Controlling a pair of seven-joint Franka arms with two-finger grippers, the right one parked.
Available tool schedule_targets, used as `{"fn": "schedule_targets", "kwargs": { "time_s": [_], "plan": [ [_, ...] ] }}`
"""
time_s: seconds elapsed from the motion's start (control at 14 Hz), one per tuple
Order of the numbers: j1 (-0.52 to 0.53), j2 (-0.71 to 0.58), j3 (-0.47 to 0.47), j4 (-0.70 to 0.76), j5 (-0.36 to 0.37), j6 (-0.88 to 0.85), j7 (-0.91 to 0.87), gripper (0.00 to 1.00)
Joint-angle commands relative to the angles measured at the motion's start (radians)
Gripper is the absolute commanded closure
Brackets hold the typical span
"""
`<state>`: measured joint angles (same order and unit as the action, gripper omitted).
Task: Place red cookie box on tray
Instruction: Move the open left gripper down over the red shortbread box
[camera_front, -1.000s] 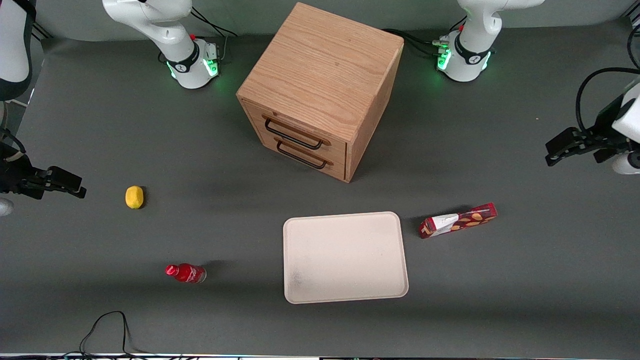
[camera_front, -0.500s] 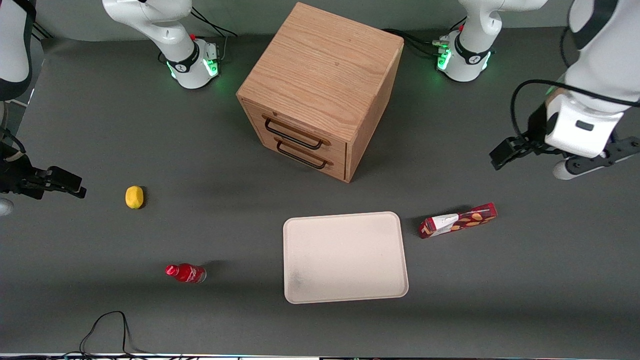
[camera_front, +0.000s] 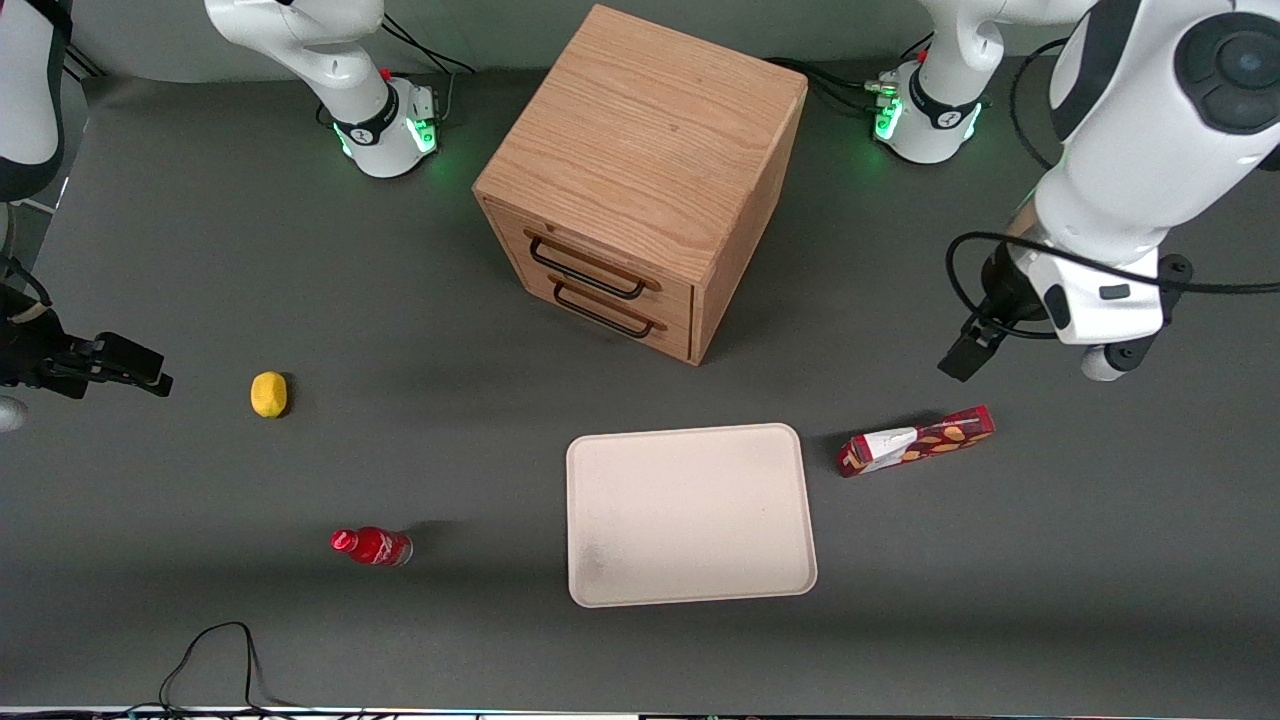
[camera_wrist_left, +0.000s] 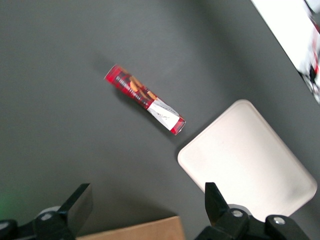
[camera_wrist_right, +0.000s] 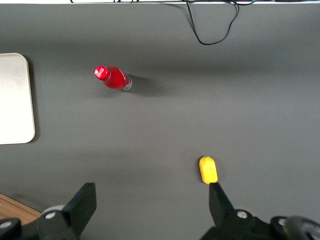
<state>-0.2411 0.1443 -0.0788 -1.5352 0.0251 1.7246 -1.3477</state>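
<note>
- End effector (camera_wrist_left: 145, 212) hangs above the surface, fingers spread, gripping nothing.
- Tray (camera_front: 690, 515) waits bare.
- Red cookie box (camera_front: 917, 441) lies flat just beside it: likely light, crushable cardboard; pinch mid-length, across its narrow width.

Your front view looks steeply down on the whole table; the left wrist view looks down from above its gripper (camera_wrist_left: 145, 210) (fingers spread), sharing the red cookie box (camera_front: 917, 441) and tray (camera_front: 690, 515).
</note>
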Motion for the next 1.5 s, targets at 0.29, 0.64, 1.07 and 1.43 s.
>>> {"fn": "schedule_targets", "kwargs": {
  "time_s": [0.29,0.64,1.07,1.43],
  "plan": [
    [0.006,0.023,0.039,0.006,0.003,-0.007,-0.332,0.0],
    [0.039,0.029,0.063,-0.003,-0.022,0.003,-0.506,0.0],
    [0.039,0.055,0.067,-0.013,-0.022,0.007,-0.527,0.0],
    [0.04,0.129,0.067,-0.091,-0.021,0.168,-0.525,0.0]
  ]
}}
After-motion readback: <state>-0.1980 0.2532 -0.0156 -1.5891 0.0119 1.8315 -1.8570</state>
